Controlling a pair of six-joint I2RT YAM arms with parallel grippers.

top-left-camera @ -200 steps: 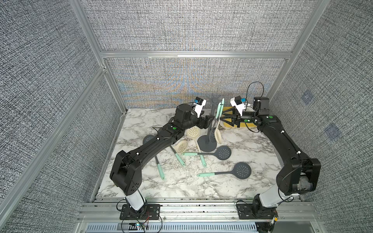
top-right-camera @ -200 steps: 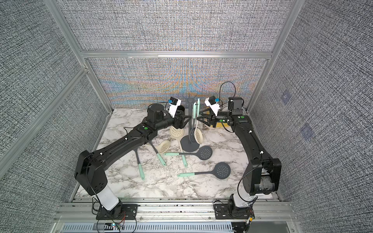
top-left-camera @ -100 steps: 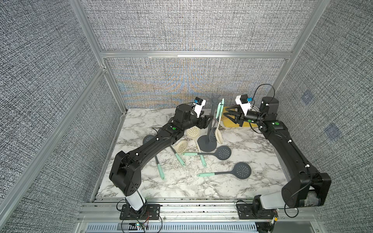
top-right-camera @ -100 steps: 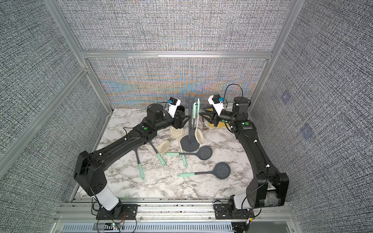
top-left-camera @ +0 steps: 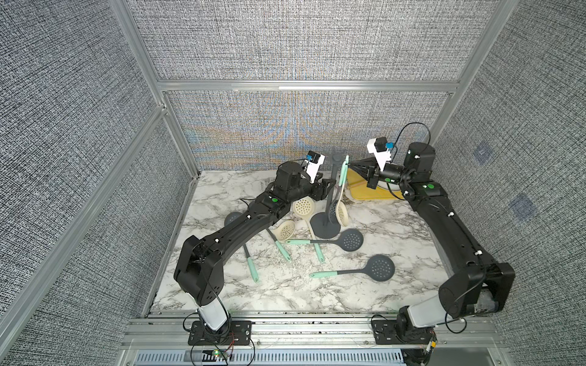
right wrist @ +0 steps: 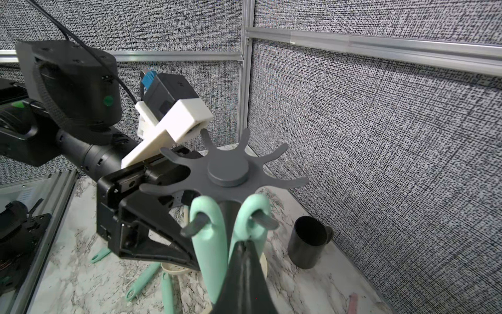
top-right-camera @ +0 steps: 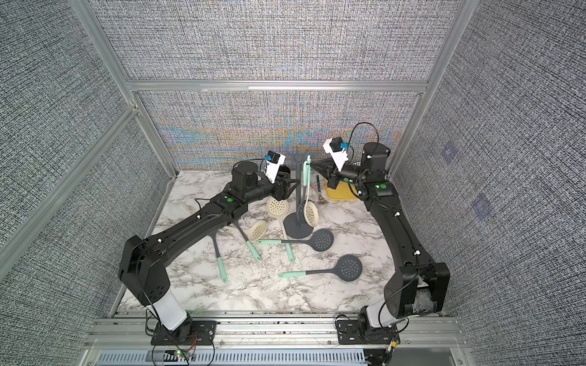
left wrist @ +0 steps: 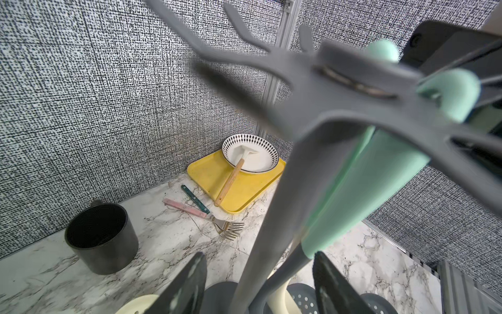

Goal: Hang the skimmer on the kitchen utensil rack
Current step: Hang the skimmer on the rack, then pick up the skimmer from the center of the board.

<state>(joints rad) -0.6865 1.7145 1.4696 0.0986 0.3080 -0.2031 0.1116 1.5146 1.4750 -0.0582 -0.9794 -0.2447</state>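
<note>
— So, item one: the rack?

— Rack (top-left-camera: 324,225): upright, mid-table, round base flat on the marble. Its crown (right wrist: 228,174) carries two skimmers, hung by their mint handles on neighbouring hooks: cream skimmer (top-left-camera: 342,214) and grey skimmer (top-left-camera: 332,210). Both heads hang low, just above the base.

— Item two: your grippers?

— My left gripper (left wrist: 258,254): jaws apart, one on each side of the pole, below the crown. Neither jaw touches the pole, as far as I can see. My right gripper (right wrist: 244,243): jaws together, with nothing visible between them. The tip sits right up against one hung mint handle. I cannot tell whether it touches.

— Item three: the rest?

— Six loose skimmers (top-left-camera: 350,240), flat on the table (top-left-camera: 285,291) in front of the base, one partly under my left arm. At the back wall: black cup (left wrist: 100,244), two forks (left wrist: 228,227), and a yellow tray (left wrist: 206,171) bearing a bowl (left wrist: 244,139) with a scraper (left wrist: 229,180) in it.
</note>
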